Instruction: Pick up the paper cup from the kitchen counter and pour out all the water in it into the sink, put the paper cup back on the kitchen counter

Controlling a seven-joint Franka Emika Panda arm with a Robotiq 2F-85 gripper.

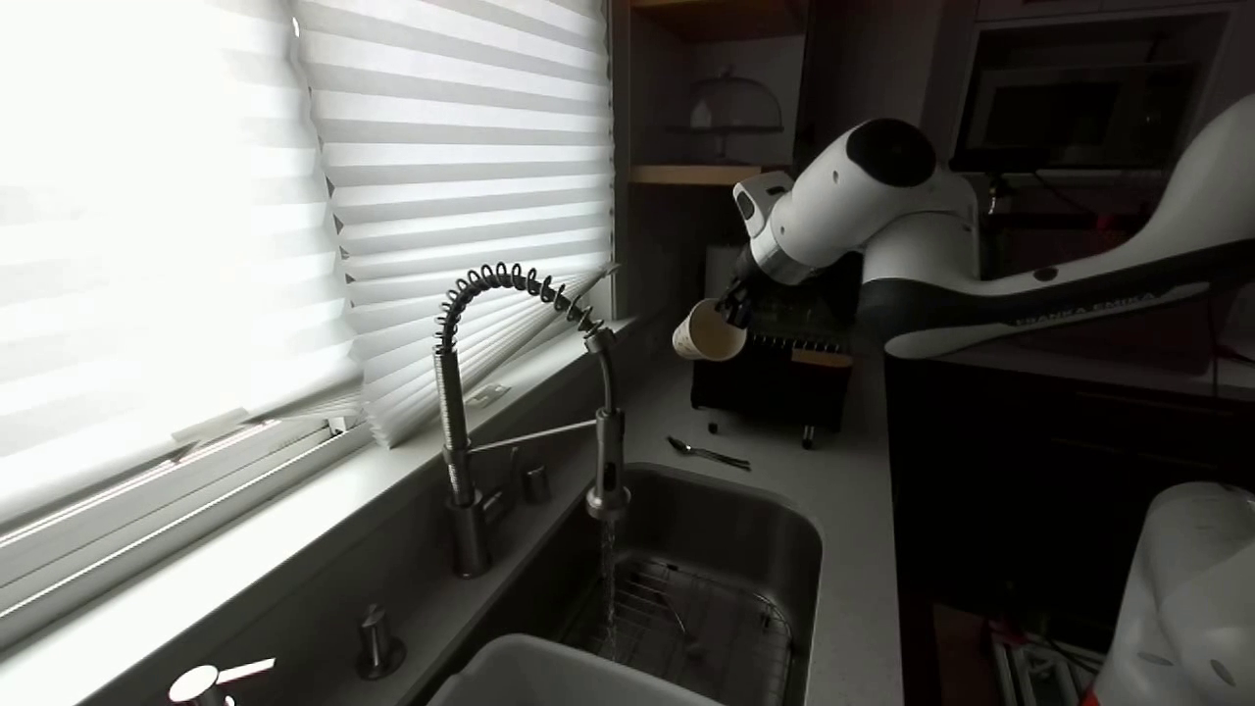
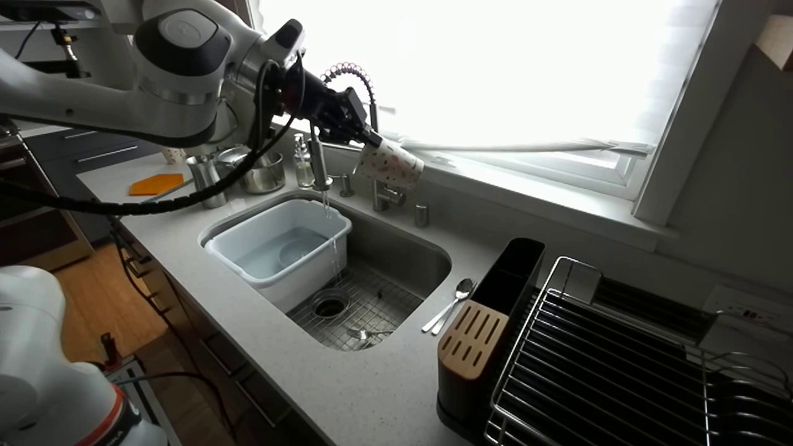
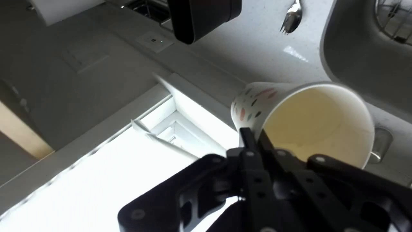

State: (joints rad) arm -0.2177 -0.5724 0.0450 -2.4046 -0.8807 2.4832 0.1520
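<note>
The paper cup, cream-white with coloured flecks, is held in the air and tilted. It shows in both exterior views (image 1: 708, 335) (image 2: 391, 165) and in the wrist view (image 3: 257, 101). My gripper (image 3: 255, 135) is shut on its wall near the rim, one finger inside and one outside; it also shows in both exterior views (image 1: 727, 306) (image 2: 373, 137). The cup's mouth faces partly down in an exterior view; whether water is inside cannot be told. The sink (image 1: 730, 520) (image 2: 409, 263) lies lower, with the kitchen counter (image 1: 851, 598) (image 2: 372, 396) around it. What lies straight beneath the cup is unclear.
A coiled-spring faucet (image 1: 448, 402) arches over the sink, water running from its head (image 1: 608, 500). A white tub (image 2: 303, 282) stands in the sink. A spoon and fork (image 2: 449, 306), a black utensil holder (image 2: 452, 396) and a dish rack (image 2: 595, 359) stand beside it.
</note>
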